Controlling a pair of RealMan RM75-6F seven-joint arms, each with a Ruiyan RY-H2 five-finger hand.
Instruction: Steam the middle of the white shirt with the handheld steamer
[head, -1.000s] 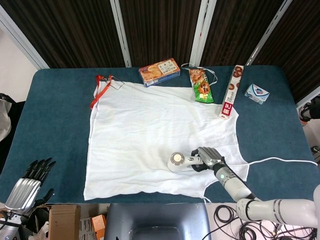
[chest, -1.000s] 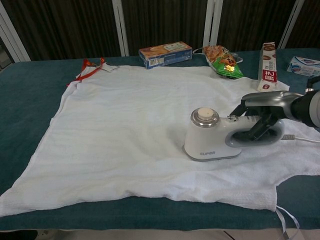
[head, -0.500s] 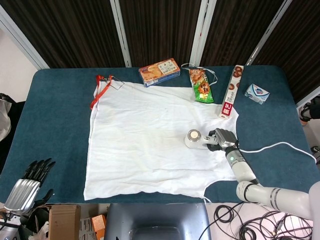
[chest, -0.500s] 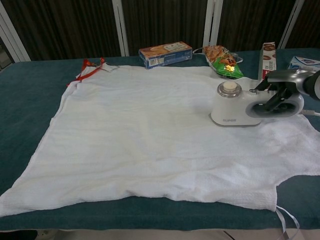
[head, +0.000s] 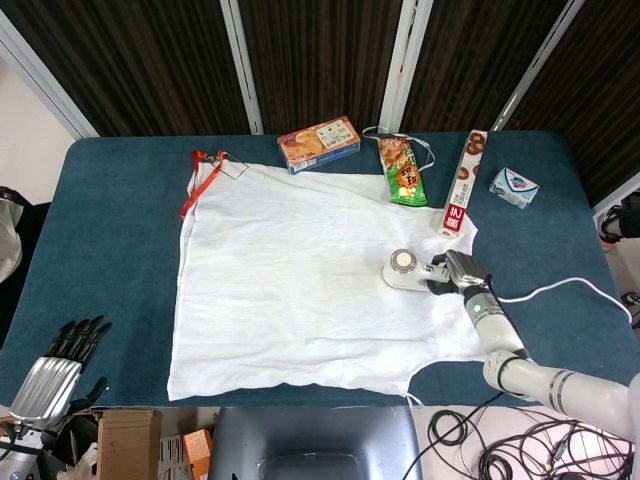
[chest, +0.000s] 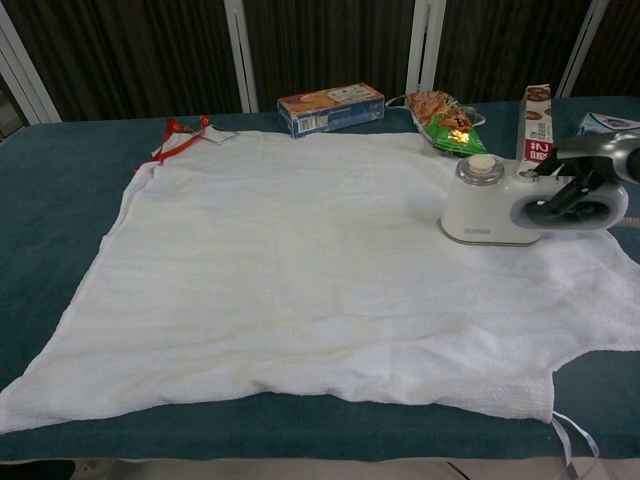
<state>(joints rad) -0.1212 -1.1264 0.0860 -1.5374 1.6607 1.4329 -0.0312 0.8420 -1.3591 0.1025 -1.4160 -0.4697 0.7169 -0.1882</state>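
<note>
At right of the frame, the right hand (head: 462, 272) grips the steamer (head: 408, 270) on the shirt (head: 300, 280) — left hand (head: 58, 372) (lower left) empty, fingers apart.

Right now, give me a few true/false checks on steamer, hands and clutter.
1. The right hand grips the steamer by its handle. True.
2. The steamer stands at the middle of the white shirt. False: it is near the shirt's right edge.
3. The left hand holds the shirt's hem. False: it holds nothing, over the table's near left corner.
4. A green snack bag lies at the shirt's far edge. True.
5. The steamer lies on its side. False: it stands upright on the shirt.
</note>
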